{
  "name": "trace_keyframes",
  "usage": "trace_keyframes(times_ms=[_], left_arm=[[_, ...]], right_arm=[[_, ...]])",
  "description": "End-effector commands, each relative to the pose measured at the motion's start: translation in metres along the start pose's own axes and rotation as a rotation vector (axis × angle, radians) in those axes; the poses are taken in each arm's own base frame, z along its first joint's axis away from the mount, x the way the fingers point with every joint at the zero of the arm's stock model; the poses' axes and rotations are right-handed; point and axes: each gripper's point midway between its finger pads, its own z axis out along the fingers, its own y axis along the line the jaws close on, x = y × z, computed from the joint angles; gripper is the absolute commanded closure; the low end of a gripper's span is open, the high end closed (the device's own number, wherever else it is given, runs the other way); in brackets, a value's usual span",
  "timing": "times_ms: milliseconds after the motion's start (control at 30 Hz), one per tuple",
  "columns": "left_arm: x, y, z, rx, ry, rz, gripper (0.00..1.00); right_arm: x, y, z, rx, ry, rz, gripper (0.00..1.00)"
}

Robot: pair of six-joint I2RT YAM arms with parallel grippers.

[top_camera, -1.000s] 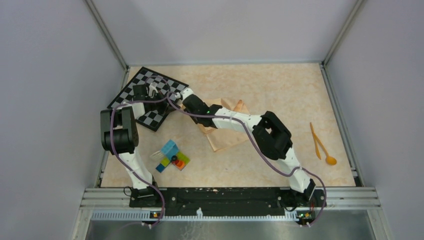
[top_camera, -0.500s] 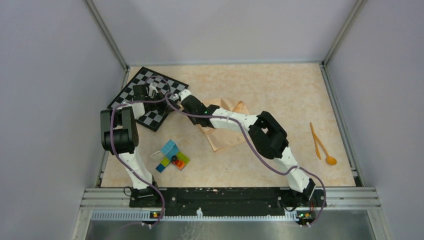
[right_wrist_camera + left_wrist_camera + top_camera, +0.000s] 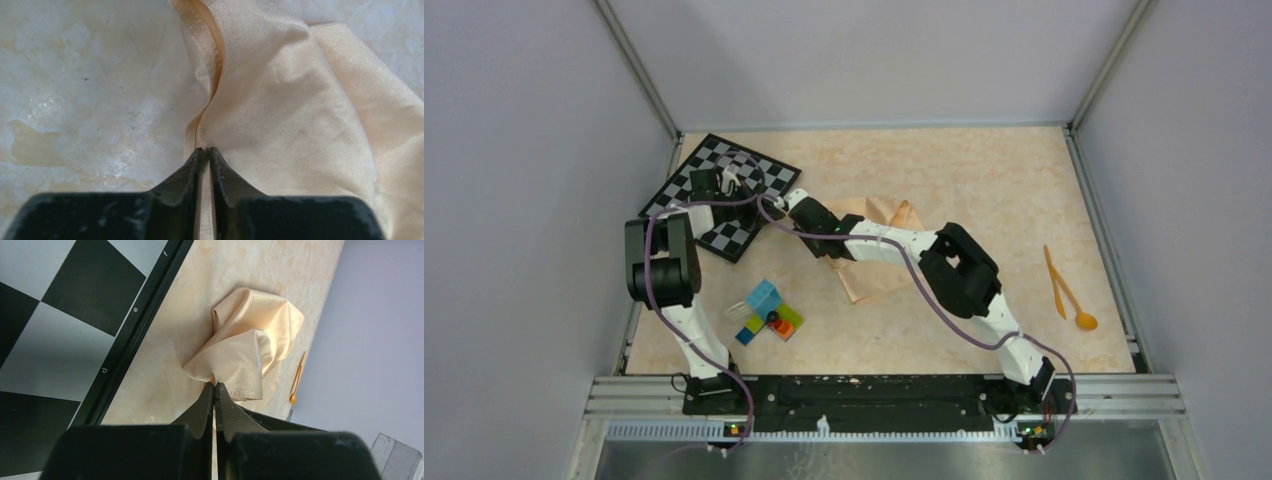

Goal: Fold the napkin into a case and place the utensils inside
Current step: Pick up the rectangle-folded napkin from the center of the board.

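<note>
My right gripper [image 3: 205,150] has its jaws slightly open at the hemmed edge of the napkin [image 3: 300,125]. In the right wrist view the hem curves down from the top of the frame straight into my fingertips. Bare table [image 3: 75,75] lies to its left and cloth fills the right side. Seen from above, that arm stretches from the lower right toward the middle left of the frame and crosses over the cloth. Peach folds show above and below my forearm, just right of the checkerboard [image 3: 769,165]. The cloth is bunched and creased, not yet a flat case.

My left gripper [image 3: 214,386] is closed, tips together, with nothing I can make out between them. In the left wrist view the tips line up with the near corner of the crumpled napkin, but I cannot tell whether they touch it. The board's black border runs diagonally down the left of that frame.

The utensils [image 3: 1064,292] lie on the table at the right side of the top view, well apart from the napkin. They are two slim orange pieces meeting in a narrow V, with the spoon's bowl at the lower end. A cluster of toy bricks [image 3: 766,312] sits to the lower left of the cloth, below the checkerboard.
</note>
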Motion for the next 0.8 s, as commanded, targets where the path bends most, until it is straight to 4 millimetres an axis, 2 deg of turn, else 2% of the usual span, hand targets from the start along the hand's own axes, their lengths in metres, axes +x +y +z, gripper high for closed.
trace_keyframes(times_ms=[0, 133, 233, 400, 567, 767], left_arm=[[-0.017, -0.022, -0.007, 0.053, -0.045, 0.088, 1.0], [-0.017, -0.021, -0.007, 0.052, -0.046, 0.087, 1.0], [-0.017, -0.022, -0.007, 0.055, -0.044, 0.088, 1.0], [-0.019, -0.022, -0.008, 0.056, -0.049, 0.085, 1.0], [-0.022, -0.02, -0.007, 0.056, -0.05, 0.079, 1.0], [-0.02, -0.02, -0.007, 0.058, -0.046, 0.074, 1.0]], right_arm=[[-0.041, 0.002, -0.022, -0.027, -0.084, 0.023, 0.85], [-0.053, 0.006, -0.048, -0.045, -0.089, 0.018, 0.56], [-0.041, 0.007, -0.063, -0.058, -0.045, -0.004, 0.49], [-0.004, 0.003, -0.074, -0.05, 0.055, 0.011, 0.56], [0.018, -0.004, -0.074, -0.01, 0.078, 0.019, 0.68], [0.024, 0.001, -0.06, -0.026, 0.077, 0.029, 0.68]])
